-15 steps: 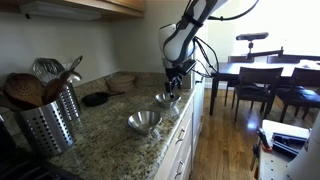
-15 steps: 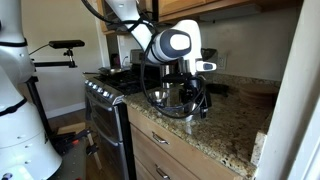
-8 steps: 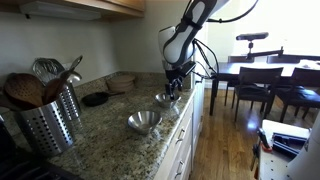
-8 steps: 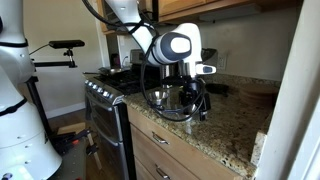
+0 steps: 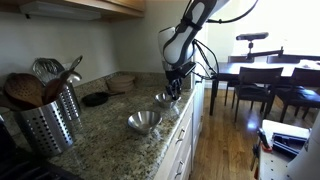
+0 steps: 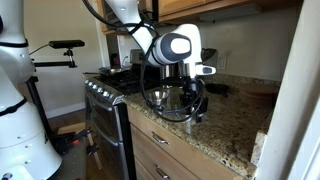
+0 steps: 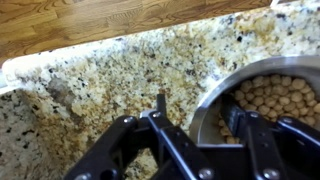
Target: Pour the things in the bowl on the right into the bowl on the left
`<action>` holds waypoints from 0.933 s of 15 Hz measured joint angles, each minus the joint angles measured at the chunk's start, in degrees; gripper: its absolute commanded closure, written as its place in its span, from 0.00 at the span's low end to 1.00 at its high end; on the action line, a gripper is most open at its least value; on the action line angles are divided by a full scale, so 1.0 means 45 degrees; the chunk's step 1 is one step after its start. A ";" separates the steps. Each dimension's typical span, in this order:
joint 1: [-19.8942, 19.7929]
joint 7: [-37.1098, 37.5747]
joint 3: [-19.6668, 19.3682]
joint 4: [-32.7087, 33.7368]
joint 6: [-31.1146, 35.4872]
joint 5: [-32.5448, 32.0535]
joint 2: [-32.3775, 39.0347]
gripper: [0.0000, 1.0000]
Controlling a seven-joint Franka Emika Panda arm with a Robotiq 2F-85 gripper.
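In the wrist view my gripper (image 7: 200, 112) stands astride the near rim of the right steel bowl (image 7: 205, 100). One finger (image 7: 160, 104) is outside over the granite, the other (image 7: 240, 122) is inside. A gap still shows between the outer finger and the rim, so the gripper is open. The things (image 7: 272, 98), small round brownish-orange pieces, fill this bowl. In an exterior view the gripper (image 5: 176, 88) hangs over that bowl (image 5: 166, 99), and the left steel bowl (image 5: 145, 121) stands nearer along the counter. In an exterior view the gripper (image 6: 195, 104) is low over the counter.
A perforated steel utensil holder (image 5: 48, 122) with wooden spoons stands on the counter, with a dark dish (image 5: 96, 99) and stacked bowls (image 5: 122, 80) by the wall. The counter edge (image 7: 100, 50) drops to the wooden floor. A stove (image 6: 105, 95) adjoins the counter, and a dining table with chairs (image 5: 260, 80) stands beyond.
The fingers have drawn closer together around the bowl's rim. The arm itself has stayed in place over the bowl.
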 measured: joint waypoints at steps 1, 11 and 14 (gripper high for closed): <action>0.0001 0.0003 0.0000 0.0003 0.0000 0.0000 0.0000 0.77; 0.0003 0.0020 -0.0001 0.0273 0.0005 0.0011 -0.0028 0.94; 0.0002 0.0020 -0.0007 0.0391 0.0005 0.0012 -0.0095 0.96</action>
